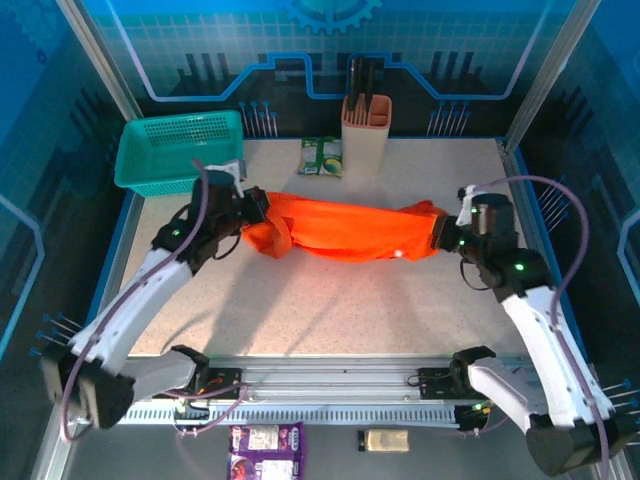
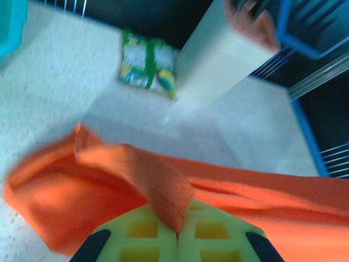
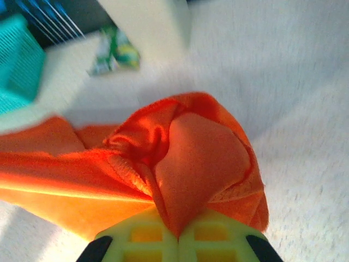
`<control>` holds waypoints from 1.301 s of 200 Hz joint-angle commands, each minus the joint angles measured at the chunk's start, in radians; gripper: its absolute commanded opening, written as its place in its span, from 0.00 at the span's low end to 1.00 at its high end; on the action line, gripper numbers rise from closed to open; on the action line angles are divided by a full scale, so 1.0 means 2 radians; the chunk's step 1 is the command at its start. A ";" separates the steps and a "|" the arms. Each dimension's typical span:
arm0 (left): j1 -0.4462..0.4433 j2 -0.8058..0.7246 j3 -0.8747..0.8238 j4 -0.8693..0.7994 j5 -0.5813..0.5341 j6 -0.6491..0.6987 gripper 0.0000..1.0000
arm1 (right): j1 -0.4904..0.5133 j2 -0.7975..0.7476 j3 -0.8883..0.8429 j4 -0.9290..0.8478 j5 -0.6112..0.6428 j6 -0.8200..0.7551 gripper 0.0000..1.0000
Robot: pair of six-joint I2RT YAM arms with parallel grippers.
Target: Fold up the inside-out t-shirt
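The inside-out t-shirt (image 1: 345,228) is bright orange and hangs stretched in a long bunched band across the middle of the table, held at both ends. My left gripper (image 1: 252,208) is shut on its left end. In the left wrist view a fold of the orange cloth (image 2: 158,185) is pinched between the yellow-green fingers of that gripper (image 2: 178,236). My right gripper (image 1: 440,233) is shut on the shirt's right end. There a bunched lump of t-shirt (image 3: 202,158) runs down into the closed jaws of the right gripper (image 3: 178,238).
A teal mesh basket (image 1: 178,150) stands at the back left of the table. A beige upright holder (image 1: 366,128) and a small green packet (image 1: 321,156) sit at the back centre. Below the shirt lies bare speckled tabletop (image 1: 330,305).
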 commanded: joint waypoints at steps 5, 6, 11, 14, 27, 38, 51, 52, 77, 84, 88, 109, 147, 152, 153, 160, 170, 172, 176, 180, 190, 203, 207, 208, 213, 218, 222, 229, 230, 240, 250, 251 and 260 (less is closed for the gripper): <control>0.005 -0.056 0.030 -0.014 -0.001 0.027 0.00 | -0.010 -0.017 0.086 -0.066 0.039 -0.040 0.00; 0.005 -0.057 0.031 -0.016 -0.001 0.028 0.00 | -0.010 -0.017 0.090 -0.066 0.039 -0.041 0.00; 0.005 -0.064 0.038 -0.021 0.000 0.030 0.00 | -0.009 -0.016 0.103 -0.066 0.036 -0.046 0.00; 0.005 -0.068 0.043 -0.024 0.000 0.032 0.00 | -0.010 -0.015 0.114 -0.065 0.035 -0.049 0.00; 0.005 -0.074 0.066 -0.042 0.000 0.038 0.00 | -0.009 -0.006 0.154 -0.067 0.029 -0.057 0.00; 0.005 -0.069 0.085 -0.062 -0.002 0.042 0.00 | -0.009 0.008 0.183 -0.067 0.027 -0.064 0.00; 0.005 -0.050 0.105 -0.083 -0.009 0.043 0.00 | -0.010 0.032 0.209 -0.066 0.026 -0.073 0.00; 0.005 -0.049 0.106 -0.084 -0.010 0.044 0.00 | -0.010 0.034 0.211 -0.066 0.026 -0.074 0.00; 0.013 0.009 0.113 -0.091 -0.013 0.048 0.00 | -0.015 0.094 0.222 -0.046 0.032 -0.094 0.00; 0.021 0.030 0.113 -0.090 -0.003 0.046 0.00 | -0.019 0.111 0.220 -0.041 0.031 -0.095 0.00; 0.026 0.043 0.114 -0.088 0.003 0.044 0.00 | -0.022 0.123 0.219 -0.037 0.029 -0.097 0.00; 0.053 0.111 0.114 -0.074 0.048 0.029 0.00 | -0.045 0.185 0.201 -0.008 0.012 -0.094 0.00; 0.074 0.210 0.127 -0.043 0.108 0.014 0.00 | -0.062 0.301 0.227 -0.034 0.002 -0.075 0.18; 0.074 0.216 0.130 -0.044 0.114 0.014 0.00 | -0.060 0.303 0.226 -0.033 -0.006 -0.072 0.20; 0.074 0.218 0.130 -0.044 0.115 0.014 0.00 | -0.059 0.303 0.226 -0.032 -0.008 -0.072 0.20; 0.074 0.224 0.133 -0.043 0.121 0.011 0.00 | -0.052 0.296 0.214 -0.021 -0.017 -0.067 0.23; 0.074 0.226 0.132 -0.038 0.129 0.008 0.00 | -0.037 0.281 0.190 -0.001 -0.022 -0.059 0.26; 0.074 0.226 0.131 -0.037 0.130 0.007 0.00 | -0.033 0.278 0.186 0.002 -0.022 -0.056 0.27; 0.074 0.226 0.130 -0.035 0.131 0.005 0.00 | -0.027 0.272 0.177 0.008 -0.023 -0.052 0.28; 0.074 0.225 0.128 -0.033 0.131 0.004 0.00 | -0.019 0.268 0.170 0.012 -0.025 -0.048 0.28; 0.074 0.223 0.126 -0.032 0.131 0.003 0.00 | -0.001 0.260 0.154 0.018 -0.032 -0.038 0.30; 0.074 0.220 0.123 -0.032 0.132 0.002 0.00 | 0.026 0.255 0.127 0.026 -0.048 -0.019 0.31; 0.074 0.218 0.122 -0.032 0.132 0.002 0.00 | 0.036 0.253 0.119 0.029 -0.054 -0.013 0.31; 0.074 0.218 0.121 -0.032 0.132 0.002 0.00 | 0.038 0.253 0.117 0.030 -0.055 -0.011 0.31; 0.074 0.216 0.119 -0.032 0.132 0.001 0.00 | 0.053 0.253 0.108 0.034 -0.060 -0.004 0.32; 0.074 0.215 0.118 -0.032 0.133 0.002 0.00 | 0.067 0.252 0.097 0.040 -0.063 0.003 0.32; 0.073 0.213 0.116 -0.032 0.133 0.002 0.00 | 0.082 0.251 0.086 0.046 -0.069 0.008 0.32; 0.074 0.210 0.114 -0.032 0.134 0.002 0.00 | 0.101 0.252 0.073 0.057 -0.076 0.016 0.33; 0.074 0.210 0.114 -0.032 0.134 0.002 0.00 | 0.104 0.252 0.071 0.059 -0.076 0.018 0.33; 0.074 0.207 0.109 -0.032 0.134 0.001 0.00 | 0.137 0.257 0.051 0.080 -0.090 0.033 0.34; 0.074 0.204 0.106 -0.032 0.135 0.000 0.00 | 0.172 0.266 0.030 0.109 -0.102 0.051 0.35; 0.074 0.204 0.105 -0.031 0.135 0.000 0.00 | 0.176 0.267 0.028 0.112 -0.103 0.052 0.36; 0.074 0.201 0.102 -0.032 0.135 -0.001 0.00 | 0.204 0.277 0.014 0.137 -0.108 0.065 0.37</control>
